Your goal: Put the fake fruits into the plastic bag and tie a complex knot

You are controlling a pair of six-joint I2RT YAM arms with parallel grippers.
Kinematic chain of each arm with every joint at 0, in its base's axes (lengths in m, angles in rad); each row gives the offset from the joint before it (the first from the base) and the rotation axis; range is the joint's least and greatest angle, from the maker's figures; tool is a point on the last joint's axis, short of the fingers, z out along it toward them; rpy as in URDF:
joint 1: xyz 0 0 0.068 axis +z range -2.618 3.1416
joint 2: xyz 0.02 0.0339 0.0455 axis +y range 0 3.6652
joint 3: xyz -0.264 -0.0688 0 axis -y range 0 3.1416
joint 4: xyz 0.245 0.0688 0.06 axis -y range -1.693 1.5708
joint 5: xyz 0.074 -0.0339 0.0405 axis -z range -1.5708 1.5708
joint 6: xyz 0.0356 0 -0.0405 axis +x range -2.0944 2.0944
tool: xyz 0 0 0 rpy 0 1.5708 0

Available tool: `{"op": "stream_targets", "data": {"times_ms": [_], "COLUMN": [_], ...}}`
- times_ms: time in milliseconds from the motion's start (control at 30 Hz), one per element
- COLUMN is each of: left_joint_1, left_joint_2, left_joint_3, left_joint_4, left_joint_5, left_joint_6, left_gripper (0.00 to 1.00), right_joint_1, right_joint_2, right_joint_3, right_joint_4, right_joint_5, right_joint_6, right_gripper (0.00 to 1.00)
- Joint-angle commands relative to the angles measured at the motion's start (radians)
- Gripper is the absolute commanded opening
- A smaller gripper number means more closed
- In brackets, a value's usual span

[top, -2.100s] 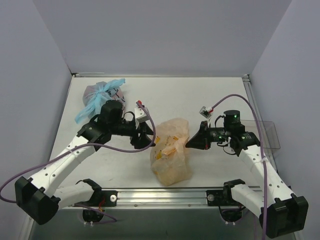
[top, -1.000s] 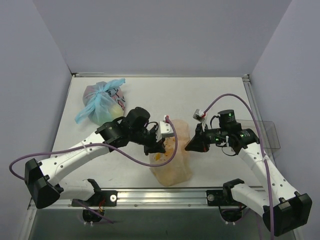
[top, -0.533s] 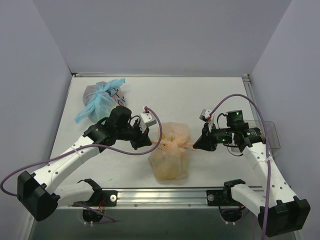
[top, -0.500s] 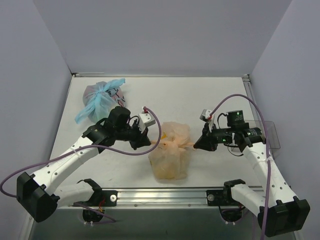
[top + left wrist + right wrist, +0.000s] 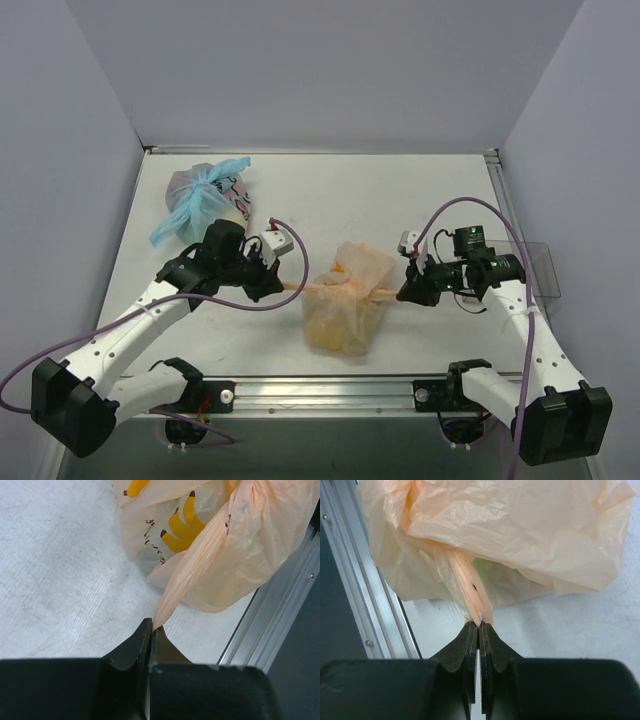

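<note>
Currently, near edge, centre of the desk: plastic bag [image 5: 345, 312], its handles [image 5: 186, 579] stretched taut. Clamped on one handle, left fingers [image 5: 148, 635]; on the other, right fingers [image 5: 476, 633]. We judge the thin film could tear or slip free under harder pull. Far-left corner: blue-handled bag [image 5: 198, 202].

I read the plastic bag [image 5: 345, 300] as translucent peach-orange, and its handles [image 5: 192, 567] as a deeper salmon. On my left wrist view the bag's prints [image 5: 182, 522] are yellow-orange banana shapes with brown tips, beside thin dark marks. The left gripper [image 5: 283, 290] and right gripper [image 5: 402, 293] are black. The arms [image 5: 130, 325] are white with black joints and purple cables [image 5: 463, 200]. At far left, the other bag [image 5: 200, 205] is clear with light-blue handles. The table [image 5: 400, 200] is pale grey-white.
</note>
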Motion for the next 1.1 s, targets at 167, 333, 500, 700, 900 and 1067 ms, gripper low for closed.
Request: {"op": "stream_targets", "data": {"times_ms": [167,333,500,700,900,1067], "left_joint_1": [0.038,0.038,0.028,-0.028,-0.168,-0.194], "left_joint_2": [0.013,-0.001,-0.016,-0.015,0.058,0.130], "left_joint_3": [0.110,0.183,0.223,0.196,0.121,0.041], "left_joint_4": [-0.066,-0.066,-0.078,-0.116,-0.112,0.056], "left_joint_5": [0.149,0.169,0.194,0.140,0.048,-0.011], "left_joint_6": [0.168,0.178,0.277,0.542,0.813,0.868], "left_gripper": [0.32,0.97,0.97,0.98,0.93,0.89], "right_joint_1": [0.020,0.045,0.100,0.212,0.270,0.321], "right_joint_2": [-0.015,-0.068,-0.087,-0.079,-0.013,0.014], "right_joint_3": [0.087,0.108,0.099,0.083,0.080,0.037], "right_joint_4": [-0.136,-0.150,-0.150,-0.092,-0.020,0.037], "right_joint_5": [0.147,0.190,0.279,0.365,0.414,0.474], "right_joint_6": [-0.050,-0.013,-0.024,-0.001,0.027,0.041], "right_gripper": [0.27,0.80,0.86,1.00,0.95,0.87]}}
